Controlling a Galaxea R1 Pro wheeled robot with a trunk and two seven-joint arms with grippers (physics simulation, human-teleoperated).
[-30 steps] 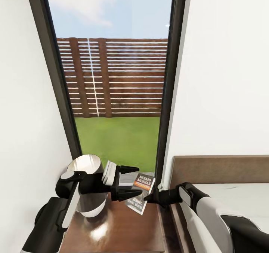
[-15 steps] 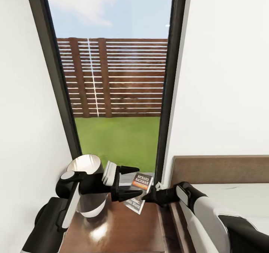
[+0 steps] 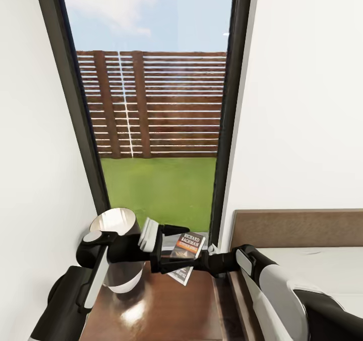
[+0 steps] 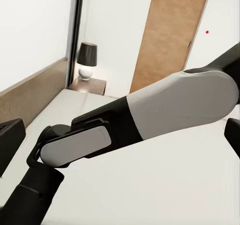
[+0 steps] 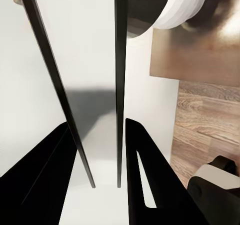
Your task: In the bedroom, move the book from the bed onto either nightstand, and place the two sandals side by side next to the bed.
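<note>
right gripper (image 3: 197,265) moved left over nightstand (image 3: 161,310), book (image 3: 185,257) tilted flatter

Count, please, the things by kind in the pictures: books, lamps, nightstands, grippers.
Books: 1, the book
Lamps: 2, near lamp, far lamp
Nightstands: 2, near nightstand, far nightstand
Grippers: 2, left gripper, right gripper
Total: 7

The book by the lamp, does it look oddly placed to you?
Yes. The book stands tilted, cover toward us, at the back edge of the nightstand instead of lying flat. The right gripper pinches its lower part, and the left gripper sits open beside it, near the lamp.
</note>
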